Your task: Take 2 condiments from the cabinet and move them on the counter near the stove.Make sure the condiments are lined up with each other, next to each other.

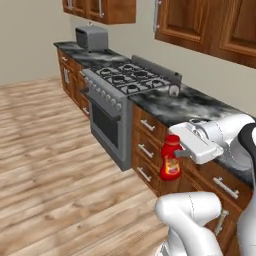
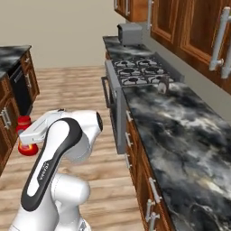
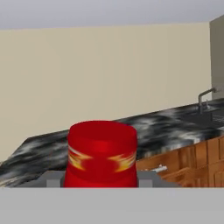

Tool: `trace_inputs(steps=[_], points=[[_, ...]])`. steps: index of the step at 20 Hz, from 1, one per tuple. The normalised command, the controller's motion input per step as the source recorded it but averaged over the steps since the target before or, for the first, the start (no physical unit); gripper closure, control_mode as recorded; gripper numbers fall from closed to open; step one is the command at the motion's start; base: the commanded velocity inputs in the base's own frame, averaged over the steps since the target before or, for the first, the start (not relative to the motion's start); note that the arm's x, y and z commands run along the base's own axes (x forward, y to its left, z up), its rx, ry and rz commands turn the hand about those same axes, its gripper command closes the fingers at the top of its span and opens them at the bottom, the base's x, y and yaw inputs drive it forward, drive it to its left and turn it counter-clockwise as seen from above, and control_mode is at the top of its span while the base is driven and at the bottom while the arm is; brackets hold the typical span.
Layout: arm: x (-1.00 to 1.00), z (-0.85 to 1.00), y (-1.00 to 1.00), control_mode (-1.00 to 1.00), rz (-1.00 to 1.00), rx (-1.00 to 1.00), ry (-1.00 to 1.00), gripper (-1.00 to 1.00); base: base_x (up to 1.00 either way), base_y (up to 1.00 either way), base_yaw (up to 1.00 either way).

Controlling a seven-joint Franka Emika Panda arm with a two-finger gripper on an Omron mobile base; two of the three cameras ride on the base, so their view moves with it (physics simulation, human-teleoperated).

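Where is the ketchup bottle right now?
The ketchup bottle is held in the gripper, in the air in front of the counter's wooden drawers, right of the stove in the left base view.

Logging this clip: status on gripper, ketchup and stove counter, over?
Gripper shut on ketchup, held upright in the air in front of the drawers. Second bottle lying on counter by stove. Nothing between ketchup and counter.

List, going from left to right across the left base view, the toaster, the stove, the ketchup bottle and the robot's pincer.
toaster → stove → ketchup bottle, held upright in front of the drawers → pincer, shut on the bottle's neck from its right.
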Motion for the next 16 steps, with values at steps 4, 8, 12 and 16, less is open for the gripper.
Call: trace_inputs(steps=[4, 8, 12, 16], points=[[0.00, 0.00, 0.00, 1.00, 0.00, 0.00, 0.00, 1.00, 1.00, 0.11, 0.01], [0.00, 0.00, 0.00, 1.00, 0.00, 0.00, 0.00, 1.00, 1.00, 0.00, 0.04], [0.00, 0.00, 0.00, 1.00, 0.00, 0.00, 0.00, 1.00, 1.00, 0.00, -0.17], [0.00, 0.00, 0.00, 1.00, 0.00, 0.00, 0.00, 1.00, 0.81, 0.03, -0.60]])
